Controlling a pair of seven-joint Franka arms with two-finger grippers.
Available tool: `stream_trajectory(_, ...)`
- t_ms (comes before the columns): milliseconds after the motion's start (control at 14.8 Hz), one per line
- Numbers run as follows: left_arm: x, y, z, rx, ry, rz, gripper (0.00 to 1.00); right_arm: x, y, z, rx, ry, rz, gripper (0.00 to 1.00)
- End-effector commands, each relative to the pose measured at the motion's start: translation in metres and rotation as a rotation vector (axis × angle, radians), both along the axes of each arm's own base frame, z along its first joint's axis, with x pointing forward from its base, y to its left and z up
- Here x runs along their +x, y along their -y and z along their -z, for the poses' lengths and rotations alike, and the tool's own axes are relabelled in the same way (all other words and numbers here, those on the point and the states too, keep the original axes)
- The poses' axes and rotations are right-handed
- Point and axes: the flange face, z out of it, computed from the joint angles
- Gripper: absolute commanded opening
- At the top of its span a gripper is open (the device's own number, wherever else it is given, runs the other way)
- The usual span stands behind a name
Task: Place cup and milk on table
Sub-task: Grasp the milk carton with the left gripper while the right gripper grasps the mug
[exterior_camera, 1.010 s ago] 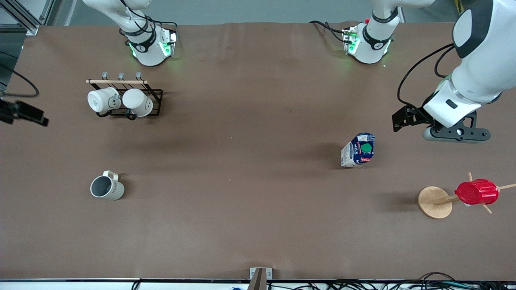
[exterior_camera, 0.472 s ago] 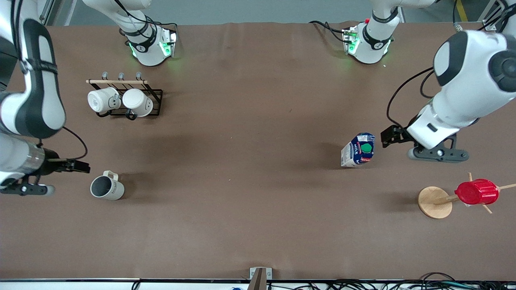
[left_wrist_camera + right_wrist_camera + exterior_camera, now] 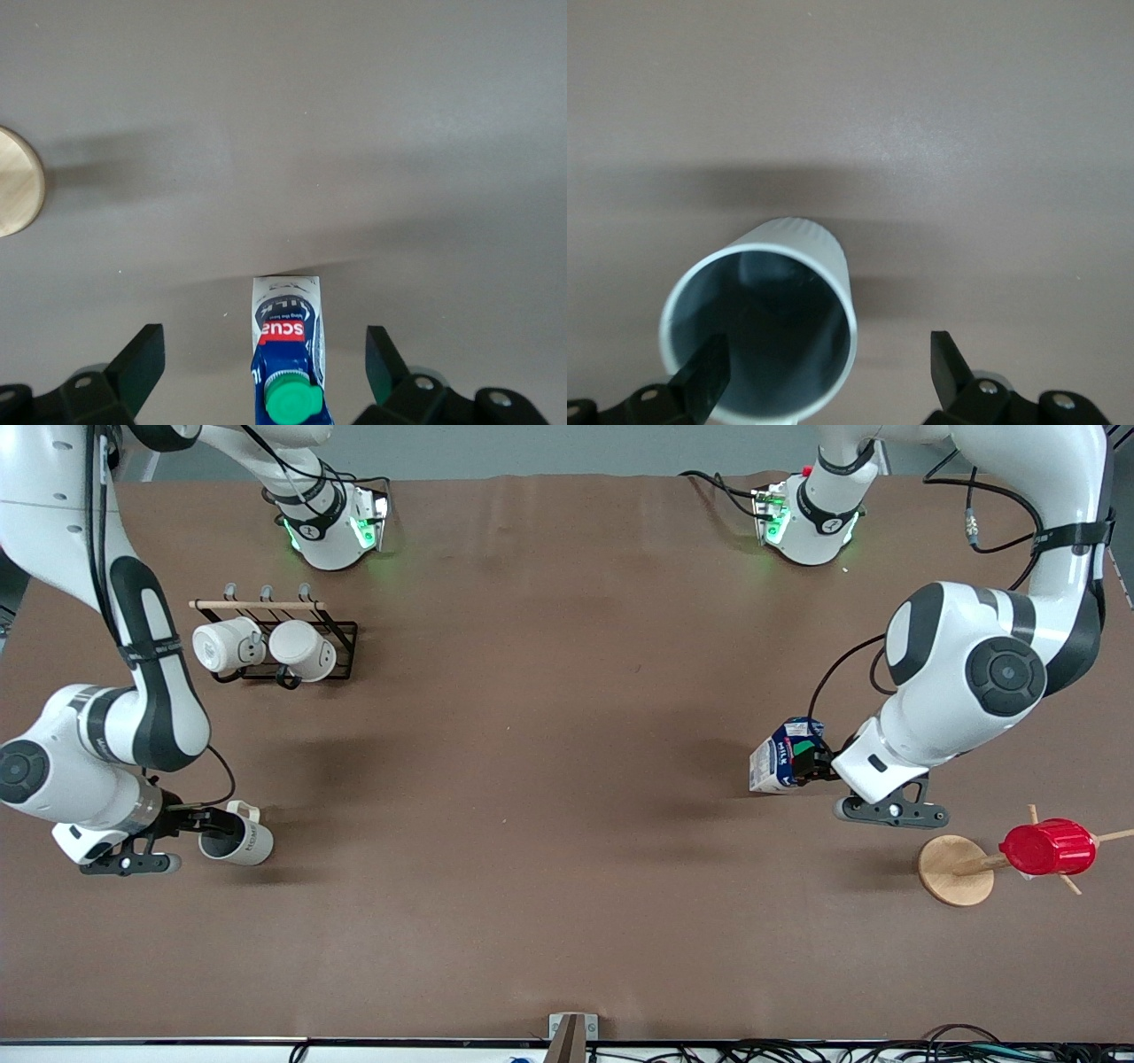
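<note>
The milk, a blue and white carton with a green cap, stands on the brown table toward the left arm's end. My left gripper is open and still high above it. In the left wrist view the carton sits between the spread fingers. The cup, cream with a dark inside, stands on the table toward the right arm's end. My right gripper is open at its rim. In the right wrist view one finger is inside the cup and the other is outside.
A black wire rack with two white mugs stands near the right arm's base. A round wooden disc with pegs holds a red ribbed cup, nearer the front camera than the milk. The disc also shows in the left wrist view.
Both arms have swung in and come down. The left gripper has moved toward the milk, the right gripper to the cup's rim. Cup and milk have not moved.
</note>
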Motion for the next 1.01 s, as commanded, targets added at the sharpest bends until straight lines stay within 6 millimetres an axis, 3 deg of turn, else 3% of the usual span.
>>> stream_trajectory(0,-0.001,-0.002,0.007,-0.012,0.012,-0.02,1.0,-0.002,0.008,0.003,0.001,0.017,-0.005,1.0)
stream_trajectory(135,-0.003,-0.002,0.013,-0.011,0.008,-0.021,1.0,-0.001,0.009,0.013,-0.001,0.03,-0.003,0.97)
stream_trajectory(202,-0.004,-0.003,0.017,-0.009,0.002,-0.02,1.0,-0.001,0.008,0.013,-0.001,0.032,-0.002,0.89)
stream_trajectory(404,-0.011,-0.004,0.025,-0.008,-0.007,-0.021,1.0,0.0,0.007,0.014,0.002,0.034,0.002,0.45)
stream_trajectory(539,-0.015,-0.001,0.028,-0.006,-0.015,-0.016,1.0,0.0,0.007,0.018,0.035,0.045,0.038,0.02)
stream_trajectory(808,-0.025,0.016,0.036,0.003,-0.034,-0.019,1.0,0.002,0.008,0.014,0.059,0.05,0.06,0.0)
stream_trajectory(943,-0.028,0.017,0.037,0.004,-0.038,-0.02,1.0,0.008,-0.003,0.001,0.062,0.048,0.052,0.0)
